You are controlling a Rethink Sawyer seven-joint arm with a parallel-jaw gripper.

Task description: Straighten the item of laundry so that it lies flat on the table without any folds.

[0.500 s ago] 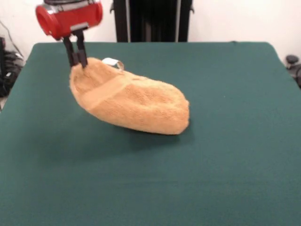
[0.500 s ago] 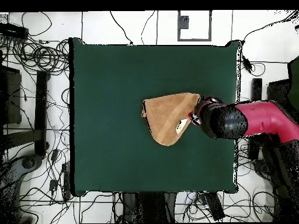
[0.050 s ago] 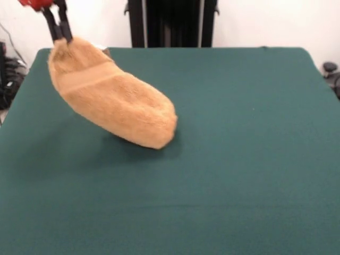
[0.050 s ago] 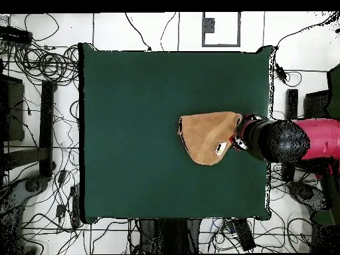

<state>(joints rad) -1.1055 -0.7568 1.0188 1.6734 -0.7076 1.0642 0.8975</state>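
Note:
The tan-orange towel [image 3: 114,101] hangs from one corner, lifted at the upper left of the front view, its lower end still resting on the green table [image 3: 239,159]. A woven band crosses it near the held end. My gripper [image 3: 59,36] is shut on that top corner, its black fingers [image 3: 52,26] pointing down. In the overhead view the towel [image 4: 207,136] lies bunched toward the table's right edge, with the gripper [image 4: 238,138] at its right side under the red arm. The table's cloth [image 4: 133,119] is bare elsewhere.
Cables and cords cover the floor around the table [image 4: 40,73] in the overhead view. A black pedestal column [image 3: 172,24] stands behind the far edge. The towel's held corner is close to the table's side edge.
The gripper has risen and pulled the towel corner toward the table's edge, left in the front view. The towel dragged along with it and hangs more stretched.

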